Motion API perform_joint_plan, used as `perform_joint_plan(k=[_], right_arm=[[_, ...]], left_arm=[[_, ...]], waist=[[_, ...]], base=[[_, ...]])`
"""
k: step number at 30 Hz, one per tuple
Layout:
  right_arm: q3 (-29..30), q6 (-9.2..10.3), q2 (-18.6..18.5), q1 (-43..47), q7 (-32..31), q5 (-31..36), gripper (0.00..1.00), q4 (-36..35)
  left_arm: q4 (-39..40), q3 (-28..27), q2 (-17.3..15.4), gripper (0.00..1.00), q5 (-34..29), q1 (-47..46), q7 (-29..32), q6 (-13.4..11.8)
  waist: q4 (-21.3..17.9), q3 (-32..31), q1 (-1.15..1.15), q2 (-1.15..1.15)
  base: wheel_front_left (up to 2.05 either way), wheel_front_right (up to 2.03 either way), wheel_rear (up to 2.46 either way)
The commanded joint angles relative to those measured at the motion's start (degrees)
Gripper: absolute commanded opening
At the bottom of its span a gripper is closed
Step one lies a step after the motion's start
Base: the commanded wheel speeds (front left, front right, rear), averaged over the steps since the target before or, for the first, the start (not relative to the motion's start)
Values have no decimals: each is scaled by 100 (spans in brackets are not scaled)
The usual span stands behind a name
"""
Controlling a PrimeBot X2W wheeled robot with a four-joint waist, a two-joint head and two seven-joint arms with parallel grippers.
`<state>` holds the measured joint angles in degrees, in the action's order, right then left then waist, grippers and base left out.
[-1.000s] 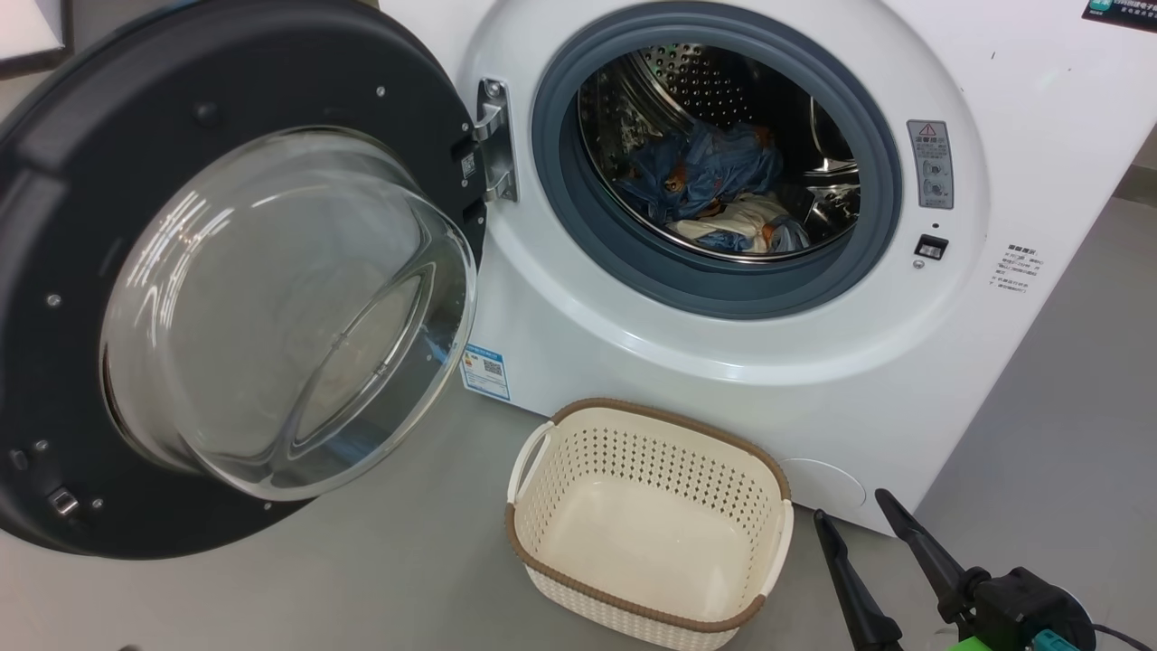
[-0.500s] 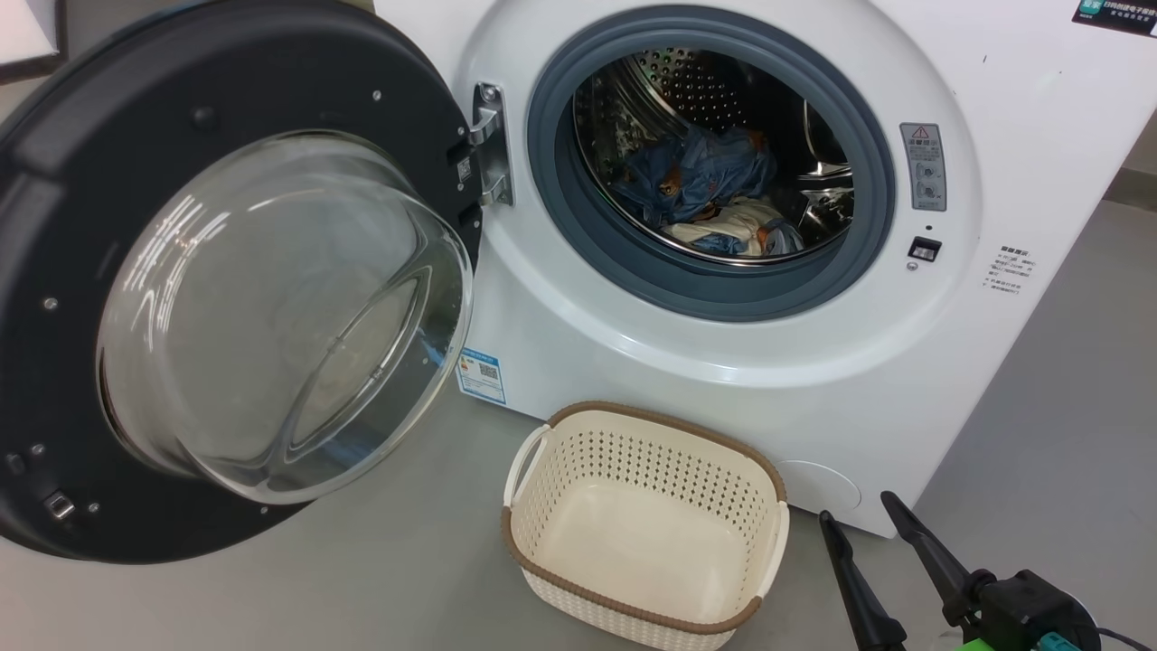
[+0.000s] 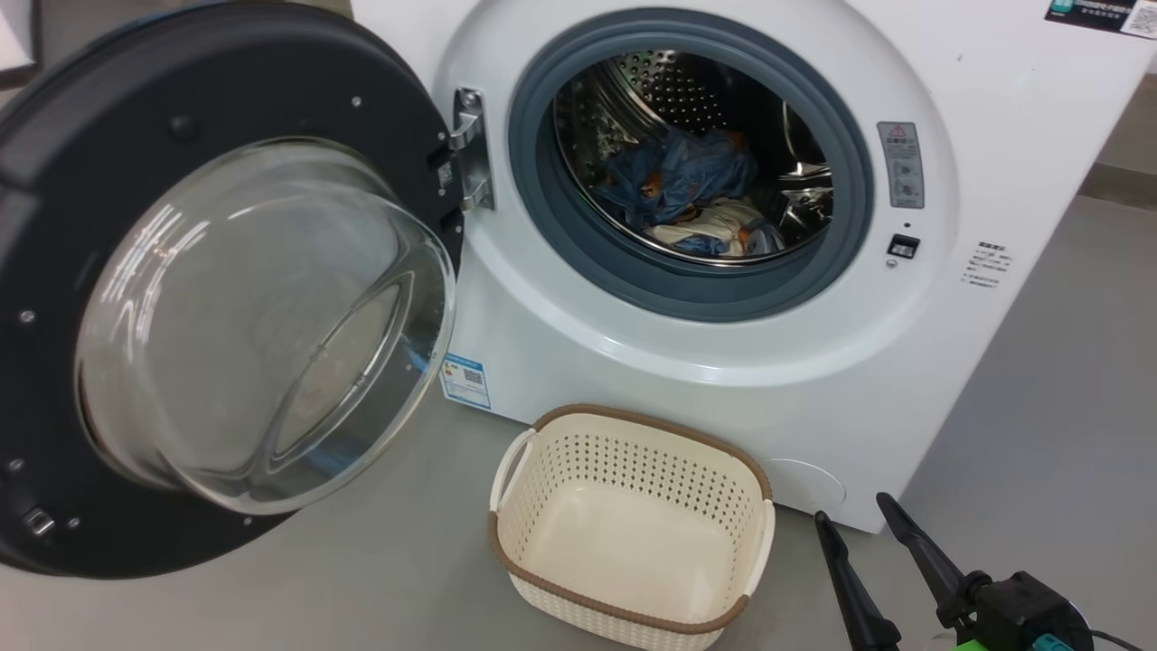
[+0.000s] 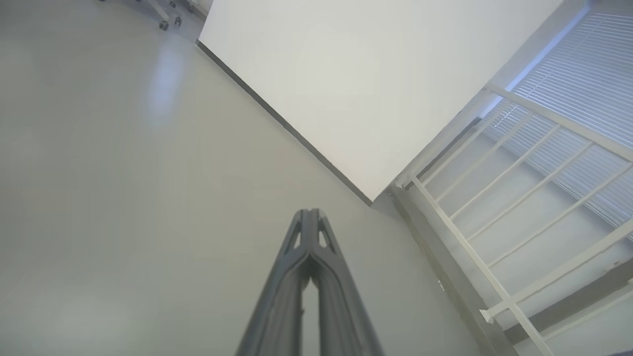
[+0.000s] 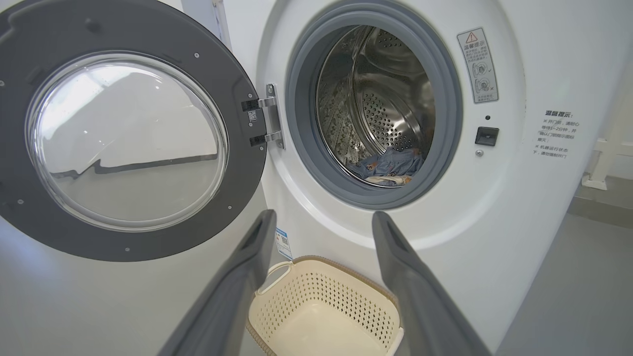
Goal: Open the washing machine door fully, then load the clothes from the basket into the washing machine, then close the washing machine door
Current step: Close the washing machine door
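The right gripper (image 3: 852, 507), fingers apart and holding nothing, has the basket (image 3: 633, 461) at its nine o'clock. The clothes (image 3: 687, 176) lie inside the washing machine (image 3: 687, 353) at eleven o'clock. The left gripper (image 4: 309, 213) is pressed together.

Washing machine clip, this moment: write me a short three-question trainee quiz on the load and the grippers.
1. True or false: the basket is empty.
2. Where do the clothes lie? A) in the basket B) in the drum C) half in each
3. Fill in: the right gripper is ____; the left gripper is shut.
Key: 1 true; 2 B; 3 open.
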<state>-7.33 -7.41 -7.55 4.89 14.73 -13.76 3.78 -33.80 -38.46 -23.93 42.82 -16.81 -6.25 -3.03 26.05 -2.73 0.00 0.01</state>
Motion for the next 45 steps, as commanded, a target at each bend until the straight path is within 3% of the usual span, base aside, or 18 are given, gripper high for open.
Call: perform_joint_plan(k=[1, 7, 16, 24, 31, 45], right_arm=[[-161, -8, -71, -88, 27, 12, 100, -135], [-228, -8, -126, -104, 27, -2, 100, -113], [-249, -8, -210, -87, 27, -7, 100, -116], [-256, -8, -241, -76, 27, -6, 100, -121], [-251, -8, -266, -76, 27, -7, 100, -136], [-268, -8, -306, -95, 27, -22, 100, -120]], left_arm=[[-33, -177, -478, 0, 67, -342, 70, -59], [-794, -297, -1027, 0, 160, -914, 187, -307], [-1294, -117, -1311, 0, 105, -1417, 279, -480], [-1445, -270, -1247, 0, 456, -1693, 447, -347], [-1231, -380, -998, 0, 852, -1730, 990, -246], [-786, -565, -648, 0, 1443, -1712, 1946, -438]], waist=[[-95, 13, 0, -1], [-313, 13, 0, -1], [-508, 55, 0, -1], [-601, 93, 0, -1], [-633, 124, 0, -1], [-660, 148, 0, -1]], base=[[0, 0, 0], [0, 0, 0], [0, 0, 0], [0, 0, 0], [0, 0, 0], [0, 0, 0]])
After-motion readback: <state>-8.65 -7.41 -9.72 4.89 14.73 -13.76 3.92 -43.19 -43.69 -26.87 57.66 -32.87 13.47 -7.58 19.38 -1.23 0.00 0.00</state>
